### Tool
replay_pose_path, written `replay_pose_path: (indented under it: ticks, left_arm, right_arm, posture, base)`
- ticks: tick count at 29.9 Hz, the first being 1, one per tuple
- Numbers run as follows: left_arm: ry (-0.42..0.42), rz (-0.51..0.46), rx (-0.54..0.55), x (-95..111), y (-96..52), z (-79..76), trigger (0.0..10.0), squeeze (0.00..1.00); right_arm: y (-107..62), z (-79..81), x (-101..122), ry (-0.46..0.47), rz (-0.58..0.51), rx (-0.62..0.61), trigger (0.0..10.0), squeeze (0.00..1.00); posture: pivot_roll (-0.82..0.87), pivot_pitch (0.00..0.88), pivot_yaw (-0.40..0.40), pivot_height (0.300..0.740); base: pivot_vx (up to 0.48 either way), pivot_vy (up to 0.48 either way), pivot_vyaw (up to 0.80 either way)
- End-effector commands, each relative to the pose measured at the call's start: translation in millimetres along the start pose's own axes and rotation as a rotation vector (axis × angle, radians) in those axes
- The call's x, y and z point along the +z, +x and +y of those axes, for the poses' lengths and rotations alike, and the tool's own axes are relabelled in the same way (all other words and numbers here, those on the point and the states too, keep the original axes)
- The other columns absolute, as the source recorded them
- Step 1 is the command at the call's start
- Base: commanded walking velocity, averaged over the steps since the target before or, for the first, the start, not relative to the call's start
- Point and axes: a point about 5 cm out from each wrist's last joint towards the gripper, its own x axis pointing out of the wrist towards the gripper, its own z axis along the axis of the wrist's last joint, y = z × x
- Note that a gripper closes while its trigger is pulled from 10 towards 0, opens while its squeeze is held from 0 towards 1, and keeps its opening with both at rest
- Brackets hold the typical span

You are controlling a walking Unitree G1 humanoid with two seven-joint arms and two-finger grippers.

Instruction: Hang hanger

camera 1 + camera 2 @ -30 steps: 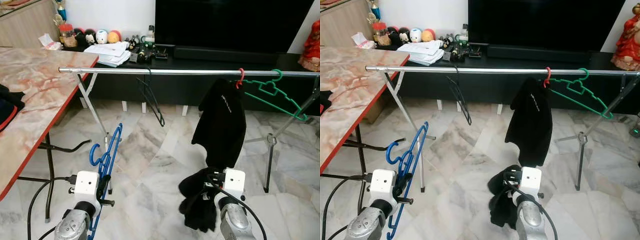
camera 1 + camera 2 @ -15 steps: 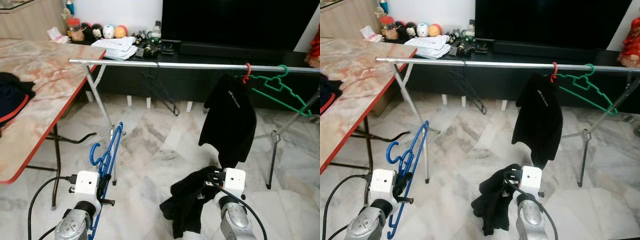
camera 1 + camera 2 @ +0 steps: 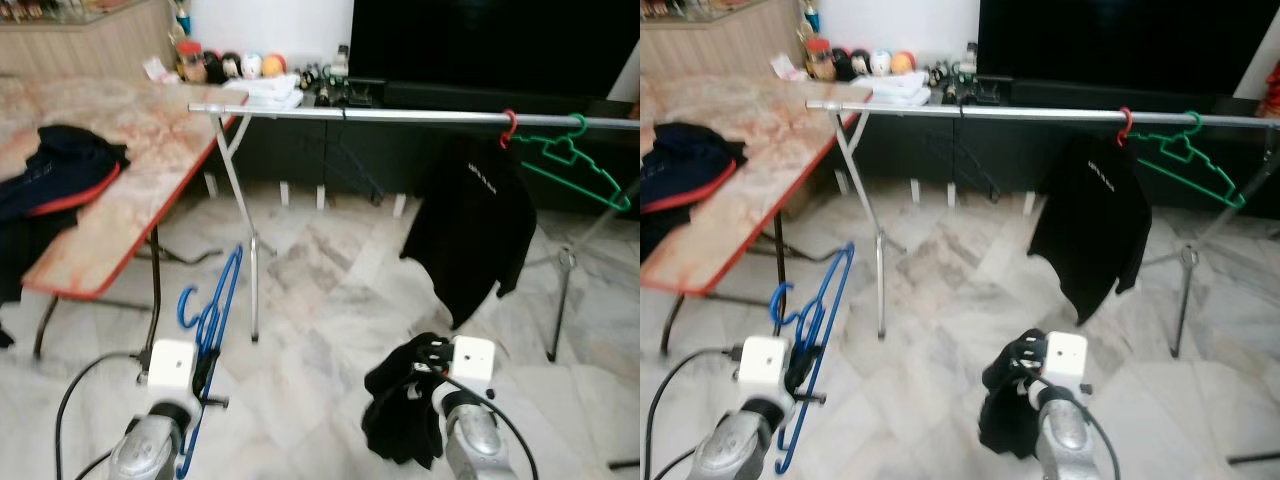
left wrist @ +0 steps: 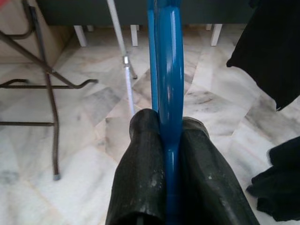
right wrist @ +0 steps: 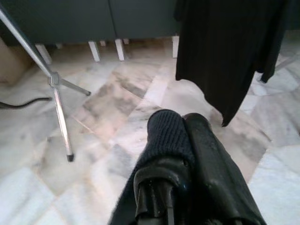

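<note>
While its smooth plastic bar is pinched between the left gripper's (image 4: 169,154) closed black fingers, the blue hanger (image 3: 212,310) stands upright, low before a metal rail (image 3: 420,116); the right gripper (image 5: 185,140) clamps bunched black cloth (image 3: 400,420)

Black garment (image 3: 405,420) in right gripper (image 3: 428,352): bunched again below it, no longer flared sideways; view turned leftward, table (image 3: 130,190) garment now visible.

Both eye views look down from the head at the rail (image 3: 400,116); wrist views look close along the fingers.
</note>
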Motion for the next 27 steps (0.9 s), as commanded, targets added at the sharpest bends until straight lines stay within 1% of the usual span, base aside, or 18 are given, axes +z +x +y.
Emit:
replay_pose_path:
  ticks: [1,3,5,7,8,9,12,14,16,19,20,21,23,25,26,27]
  left_arm:
    - [-0.002,-0.004,-0.009,0.3,-0.5,-2.0,10.0,0.0]
    - [0.0,-0.001,-0.017,0.3,-0.1,-2.3,10.0,0.0]
    - [-0.003,0.009,-0.043,0.6,0.6,-3.3,10.0,0.0]
    - [0.009,0.028,-0.077,0.6,1.3,-4.6,10.0,0.0]
    - [0.03,0.037,-0.112,1.2,1.8,-5.5,10.0,0.0]
    - [0.043,0.041,-0.124,1.5,1.9,-5.5,10.0,0.0]
    - [0.034,0.039,-0.157,4.0,1.1,-4.6,10.0,0.0]
    - [0.043,0.057,-0.196,3.8,0.2,-5.5,10.0,0.0]
    - [0.122,0.128,-0.353,-0.3,-5.4,-10.0,10.0,0.0]
    - [0.139,0.171,-0.433,-0.8,-8.3,-10.7,10.0,0.0]
    - [0.166,0.22,-0.502,-2.0,-10.9,-11.3,10.0,0.0]
    - [0.166,0.22,-0.502,-2.0,-10.9,-11.3,10.0,0.0]
    - [0.227,0.314,-0.636,-8.3,-18.8,-14.4,10.0,0.0]
    - [0.281,0.387,-0.712,-14.4,-24.7,-13.8,10.0,0.0]
    - [0.33,0.444,-0.766,-20.5,-29.1,-11.5,10.0,0.0]
    - [0.33,0.444,-0.766,-20.5,-29.1,-11.5,10.0,0.0]
  right_arm:
    - [1.4,0.5,4.5,0.0,-0.023,0.001,10.0,0.0]
    - [1.8,0.3,4.7,-0.001,-0.023,0.0,10.0,0.0]
    - [2.7,0.0,5.8,-0.002,-0.025,0.0,10.0,0.0]
    - [3.8,-0.4,7.4,-0.002,-0.029,0.0,10.0,0.0]
    - [4.7,-0.3,8.7,-0.003,-0.031,0.0,10.0,0.0]
    - [5.0,-0.2,9.0,-0.004,-0.031,0.0,10.0,0.0]
    - [5.8,0.2,10.5,-0.005,-0.035,0.001,10.0,0.0]
    - [6.2,0.3,10.9,-0.005,-0.036,0.001,10.0,0.0]
    - [8.6,1.0,12.6,-0.015,-0.032,0.006,10.0,0.0]
    - [11.1,1.4,14.3,-0.026,-0.025,0.011,10.0,0.0]
    - [13.8,1.5,16.2,-0.043,-0.02,0.015,10.0,0.0]
    - [13.8,1.5,16.2,-0.043,-0.02,0.015,10.0,0.0]
    - [18.2,1.5,21.2,-0.045,-0.022,0.016,10.0,0.0]
    - [21.3,2.0,23.9,-0.057,-0.013,0.013,10.0,0.0]
    - [25.2,4.1,27.4,-0.065,-0.005,0.014,10.0,0.0]
    - [25.2,4.1,27.4,-0.065,-0.005,0.014,10.0,0.0]
  posture:
    - [0.1,0.08,0.021,0.74]
    - [0.1,0.079,0.02,0.74]
    - [0.1,0.08,0.02,0.74]
    - [0.1,0.081,0.019,0.74]
    - [0.1,0.081,0.019,0.74]
    - [0.1,0.081,0.019,0.74]
    - [0.1,0.082,0.019,0.74]
    - [0.1,0.082,0.019,0.74]
    - [0.1,0.086,0.018,0.74]
    - [0.1,0.088,0.019,0.74]
    - [0.1,0.088,0.019,0.74]
    - [0.1,0.088,0.019,0.74]
    - [0.11,0.086,0.021,0.74]
    - [0.1,0.086,0.024,0.74]
    - [0.1,0.087,0.026,0.74]
    - [0.1,0.087,0.026,0.74]
  base:
    - [-0.289,0.0,0.0]
    - [-0.285,0.0,0.0]
    - [0.0,0.0,0.0]
    - [0.0,0.0,0.0]
    - [0.0,0.0,0.0]
    - [0.0,0.0,0.0]
    - [0.0,0.0,0.0]
    - [0.0,0.0,0.0]
    - [0.0,0.0,0.0]
    - [0.0,0.0,0.0]
    - [0.0,0.0,0.0]
    - [0.0,0.0,0.0]
    - [0.0,0.0,0.0]
    - [0.0,0.0,0.0]
    - [0.0,0.0,0.0]
    - [0.0,0.0,0.0]
